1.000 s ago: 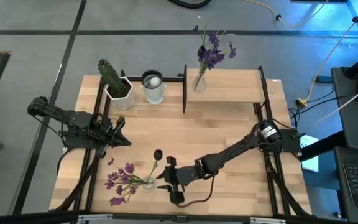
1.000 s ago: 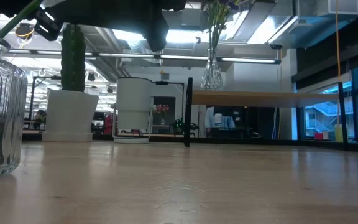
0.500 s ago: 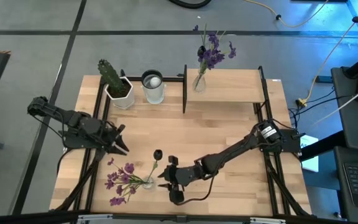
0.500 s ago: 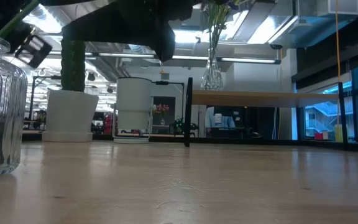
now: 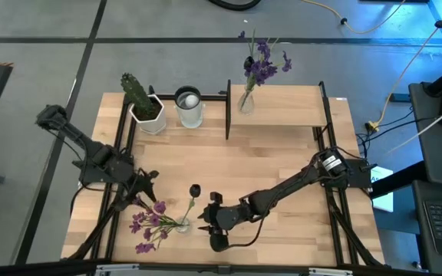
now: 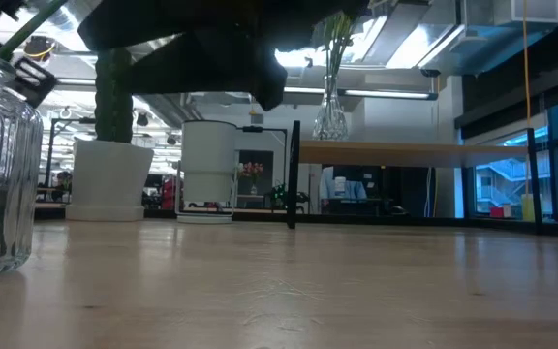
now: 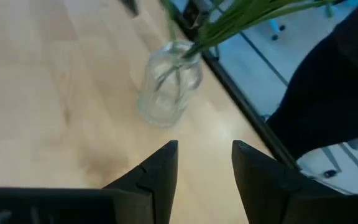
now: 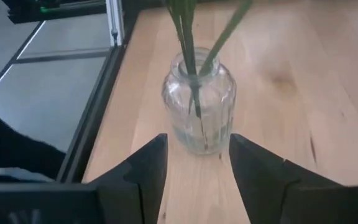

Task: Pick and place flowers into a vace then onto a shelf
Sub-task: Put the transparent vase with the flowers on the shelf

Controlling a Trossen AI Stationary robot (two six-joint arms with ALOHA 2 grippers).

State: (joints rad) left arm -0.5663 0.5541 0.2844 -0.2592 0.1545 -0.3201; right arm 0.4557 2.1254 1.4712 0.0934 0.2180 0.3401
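We see the glass vase (image 8: 197, 112) of purple flowers (image 5: 150, 218) upright just ahead of the spread, empty right gripper (image 8: 194, 163), the nearer of 2 arms.

Materials and finishes around the near glass vase

Vase (image 8: 199, 102): clear ribbed glass, glossy. Table (image 5: 267, 157) beneath it: pale wood, smooth, satin sheen. Shelf (image 5: 282, 107) beyond: light wood on thin black metal posts. Right gripper (image 8: 193, 171) beside the vase: matt black fingers (image 8: 143, 168).
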